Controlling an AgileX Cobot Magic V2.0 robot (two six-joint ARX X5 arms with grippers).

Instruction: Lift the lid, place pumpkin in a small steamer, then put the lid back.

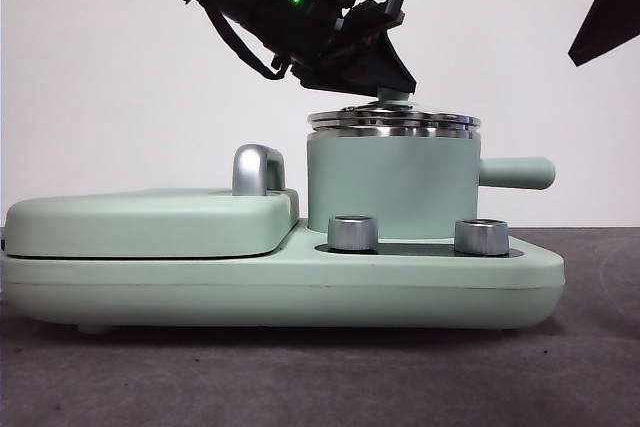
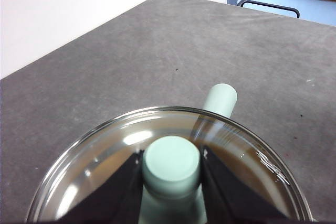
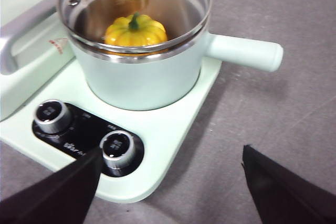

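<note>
Nearest the front camera, two steel dials (image 1: 352, 232) on the front edge of a wide mint-green cooker base (image 1: 280, 282), sitting on a grey table (image 1: 300, 377). At left on that base, a flat grill cover (image 1: 150, 219) with a steel loop handle (image 1: 258, 169). Right of it, the small steamer (image 1: 392, 187), side handle pointing right. Inside, seen through the glass from the right wrist camera, the pumpkin (image 3: 135, 31), stem up. On the rim, or just above it, the lid (image 1: 394, 119); contact not clear. Left gripper (image 2: 172, 167) clamped on the lid's mint knob from both sides. Right gripper (image 3: 168, 182) up in the air at the right edge of the front view, jaws spread wide, holding nothing.
</note>
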